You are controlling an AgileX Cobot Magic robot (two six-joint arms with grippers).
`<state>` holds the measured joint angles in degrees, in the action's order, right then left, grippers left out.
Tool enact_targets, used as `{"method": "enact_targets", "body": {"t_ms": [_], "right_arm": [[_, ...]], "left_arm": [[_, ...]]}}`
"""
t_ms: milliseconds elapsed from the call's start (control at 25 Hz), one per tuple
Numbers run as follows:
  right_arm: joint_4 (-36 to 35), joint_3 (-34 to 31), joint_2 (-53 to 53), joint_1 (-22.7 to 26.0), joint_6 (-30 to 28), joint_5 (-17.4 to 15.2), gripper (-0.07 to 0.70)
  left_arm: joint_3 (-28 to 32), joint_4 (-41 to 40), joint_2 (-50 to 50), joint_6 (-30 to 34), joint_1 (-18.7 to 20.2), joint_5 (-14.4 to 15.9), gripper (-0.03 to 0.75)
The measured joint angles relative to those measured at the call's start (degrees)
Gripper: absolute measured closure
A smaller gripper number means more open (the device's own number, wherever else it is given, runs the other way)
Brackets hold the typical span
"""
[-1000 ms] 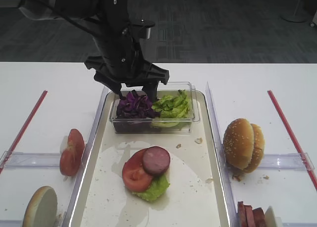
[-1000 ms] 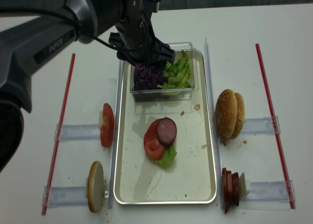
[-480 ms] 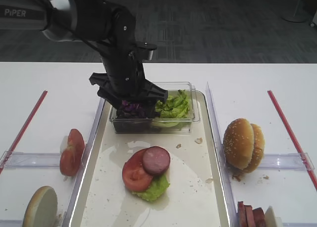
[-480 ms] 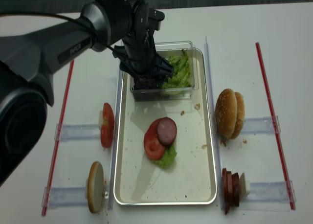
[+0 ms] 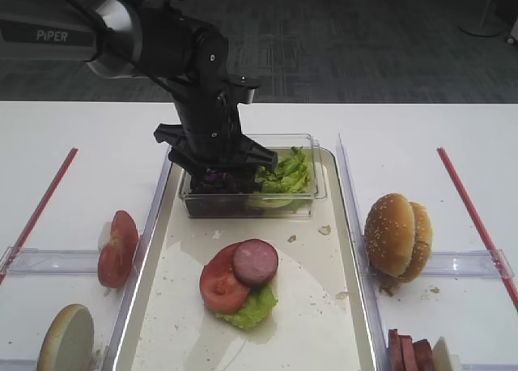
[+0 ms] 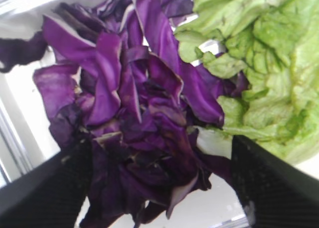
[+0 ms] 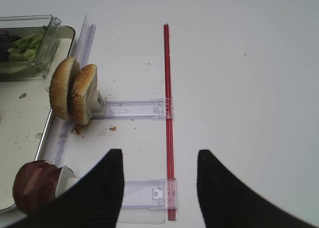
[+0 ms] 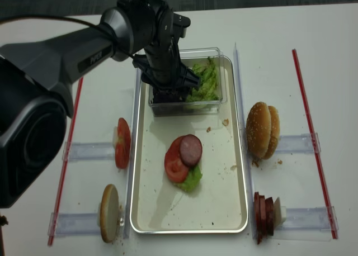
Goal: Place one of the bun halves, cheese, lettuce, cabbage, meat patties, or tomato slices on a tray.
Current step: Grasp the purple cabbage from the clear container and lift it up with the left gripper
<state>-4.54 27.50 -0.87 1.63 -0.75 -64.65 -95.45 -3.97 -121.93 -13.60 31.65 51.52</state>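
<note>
The cabbage (image 5: pixel 217 176) is being largely hidden by the left gripper (image 5: pixel 222 162); the meat patties (image 5: pixel 411 354) are being cut off at the frame's bottom edge.

The left arm is stretched in from the upper left and bent steeply downward at the wrist, so that the left gripper (image 5: pixel 217 170) is pointed straight down. Its two dark fingers (image 6: pixel 47 190) are spread wide apart. The right gripper (image 7: pixel 158 180) is seen only from its wrist camera, where its fingers are held partly apart with nothing between them.
</note>
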Motion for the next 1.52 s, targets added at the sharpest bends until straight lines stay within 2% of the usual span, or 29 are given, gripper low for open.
{"method": "enact_targets", "body": {"t_ms": [400,560,1080,1520], "right_arm": [[0.00,0.00,0.00,0.00,0.00,0.00,0.256],[0.00,0.00,0.00,0.00,0.00,0.00,0.256],[0.00,0.00,0.00,0.00,0.00,0.00,0.256],[0.00,0.00,0.00,0.00,0.00,0.00,0.256]], "left_arm": [[0.00,-0.64,-0.26,0.12,0.00,0.00,0.347],[0.00,-0.82,-0.26,0.12,0.00,-0.21,0.381],[0.00,-0.18,-0.29,0.12,-1.40,-0.41,0.390],[0.00,1.30,-0.38,0.71,-1.63,-0.41,0.349]]}}
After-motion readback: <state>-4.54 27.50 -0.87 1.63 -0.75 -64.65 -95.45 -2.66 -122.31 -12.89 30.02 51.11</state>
